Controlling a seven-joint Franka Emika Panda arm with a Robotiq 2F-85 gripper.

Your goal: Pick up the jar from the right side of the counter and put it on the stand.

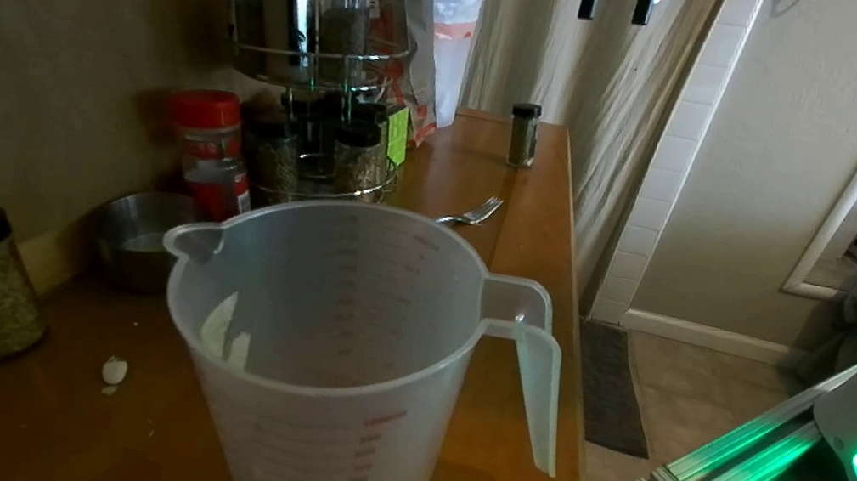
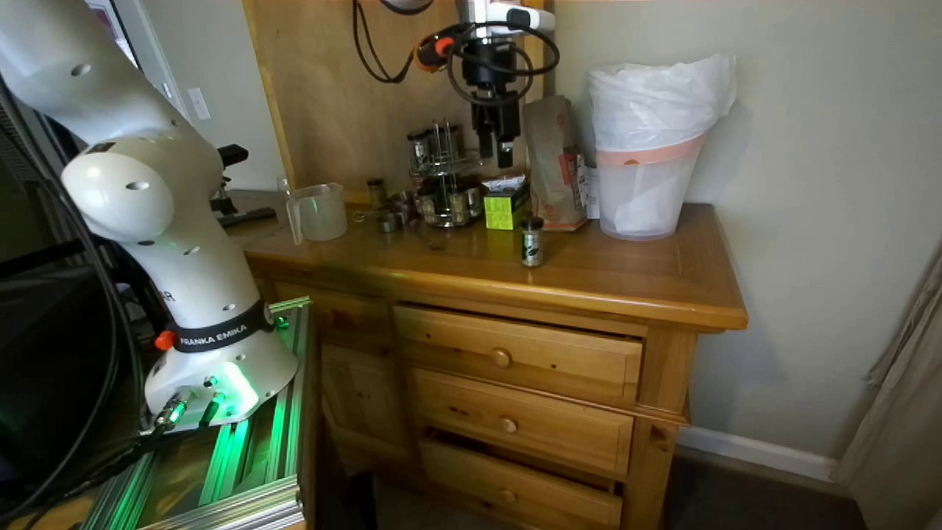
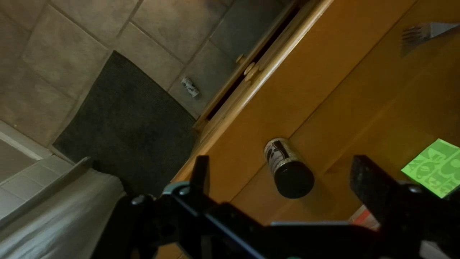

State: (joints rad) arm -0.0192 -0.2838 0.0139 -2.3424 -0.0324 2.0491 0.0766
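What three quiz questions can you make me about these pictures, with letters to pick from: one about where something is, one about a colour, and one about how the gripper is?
1. Where is the slim black-capped jar from the wrist view?
A. On the stand
B. On the counter
C. Inside the measuring jug

2. What colour is the front of the small box beside the paper bag?
A. Yellow-green
B. Red
C. Blue

3. How is the gripper?
A. Shut tight
B. Clamped on a fork
C. Open

Right letters:
1: B, because in both exterior views it stands upright on the wood.
2: A, because both exterior views show that bright yellow-green face.
3: C, because its fingertips stand wide apart in an exterior view and the wrist view.
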